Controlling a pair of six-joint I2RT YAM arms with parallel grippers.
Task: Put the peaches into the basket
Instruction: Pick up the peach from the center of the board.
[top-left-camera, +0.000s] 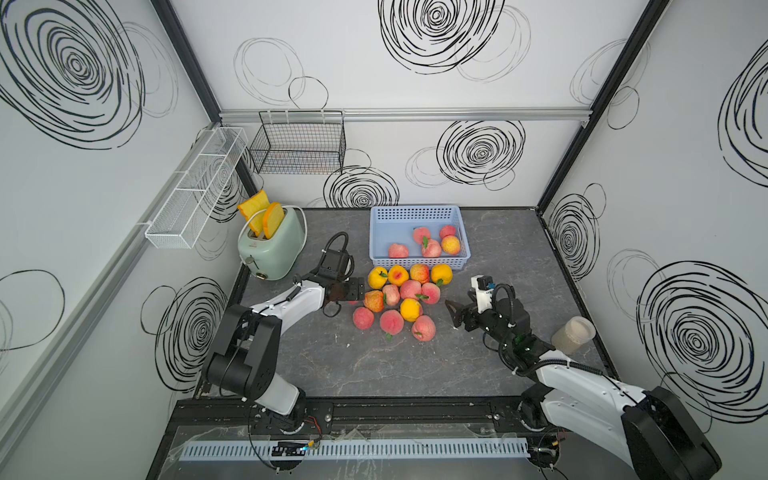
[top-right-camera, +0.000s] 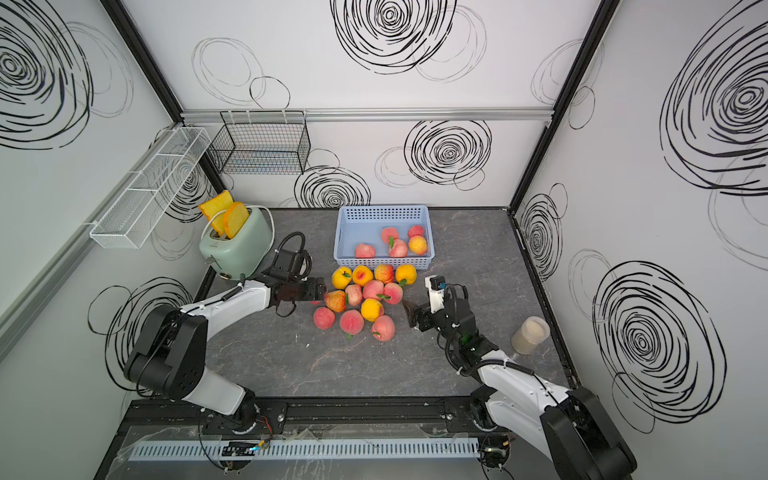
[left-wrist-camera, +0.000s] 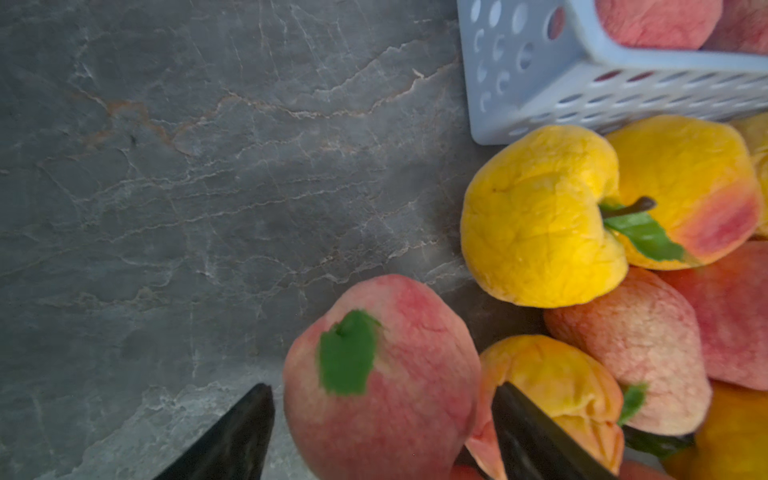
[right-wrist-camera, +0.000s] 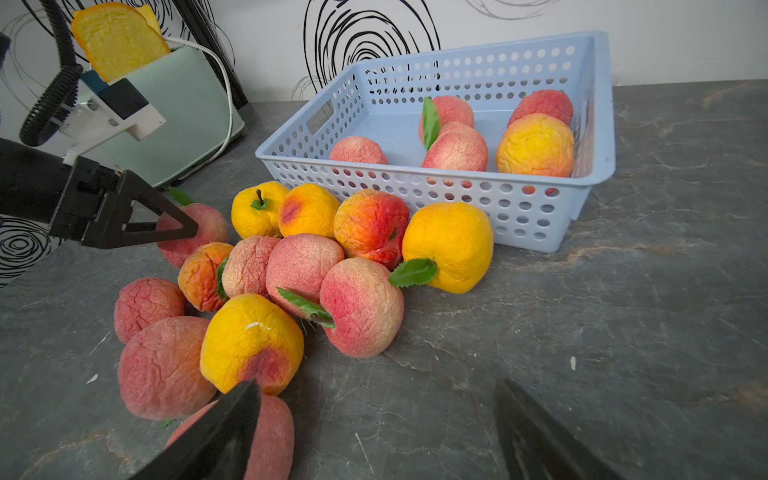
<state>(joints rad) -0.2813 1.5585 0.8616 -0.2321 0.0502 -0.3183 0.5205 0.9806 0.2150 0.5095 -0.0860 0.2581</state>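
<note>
Robot cell, peach sorting under way: a grey marbled tabletop (top-left-camera: 374, 365) fills the floor of the cell, with the blue basket (top-left-camera: 415, 214) at its far centre and a mint toaster (top-left-camera: 272, 249) at far left. Five peaches (top-left-camera: 431, 248) lie inside the basket, mostly toward its right side. A pile (top-left-camera: 410, 289) of a dozen or so more crowds the table just in front, its farthest row against the basket's near wall.

The left gripper (top-left-camera: 358, 291) reaches into the pile's left edge, jaws spread to either side of a pink peach (left-wrist-camera: 382, 374). One finger (left-wrist-camera: 241, 436) shows a sliver of table between itself and the fruit, so no pinch is evident. The right gripper (top-left-camera: 455, 315) hangs at the pile's right, jaws wide apart and empty.

The fruit looks like wrinkled foam: probably light, soft enough to dent, matte rather than slippery, and round enough to roll. A gentle hold across the widest part, clear of the leaf (left-wrist-camera: 347, 353), seems safest.

In both top views the gripper's body hides the pink peach almost entirely. Only the left wrist view shows it framed by the jaws, and the right wrist view catches it side-on behind a black finger. The top views and the right wrist view give the count and the basket's bare far-left corner.
</note>
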